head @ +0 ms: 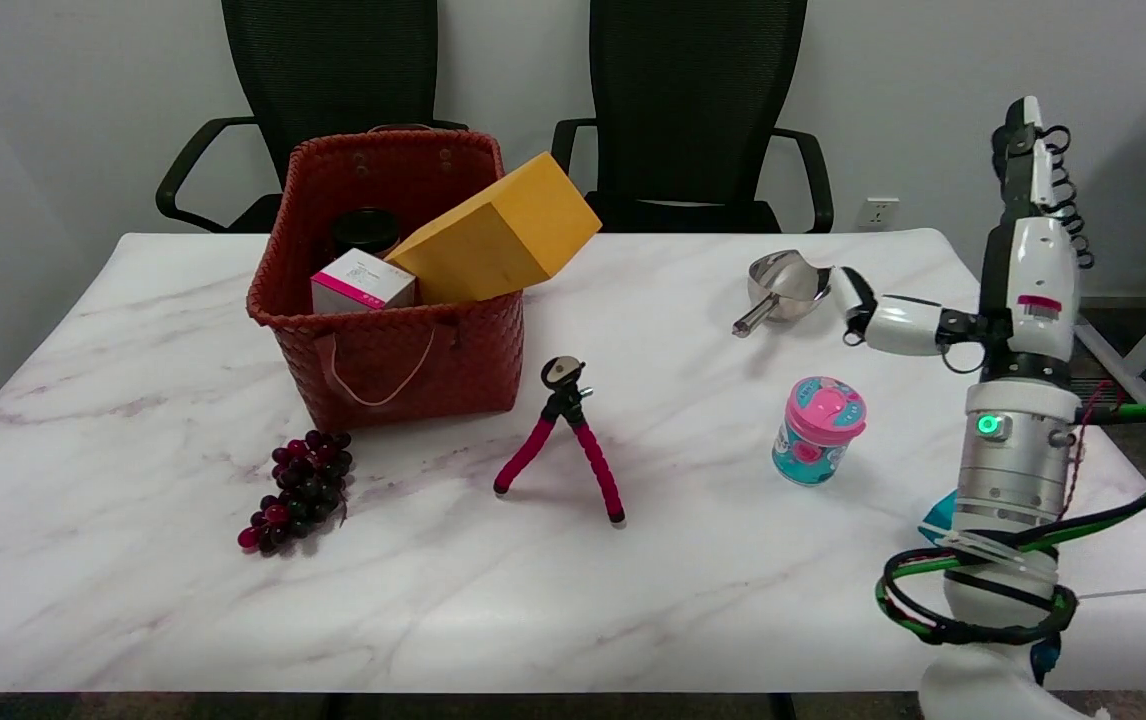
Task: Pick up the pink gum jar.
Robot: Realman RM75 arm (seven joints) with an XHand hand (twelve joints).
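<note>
Pink gum jar (818,430) standing upright on the table (133,560), right side, nothing crowding it, easy to reach. Right hand (1028,215) raised just right of it, holding nothing; fingers apart.

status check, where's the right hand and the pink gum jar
Right hand raised high at table's right edge, holds nothing visible. Pink gum jar upright on table, untouched. Path clear; metal scoop sits beyond.

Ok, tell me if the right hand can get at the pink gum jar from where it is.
Probably yes. The right hand is raised well above the jar, which stands upright and alone on bare table, apart from the scoop and tripod.
</note>
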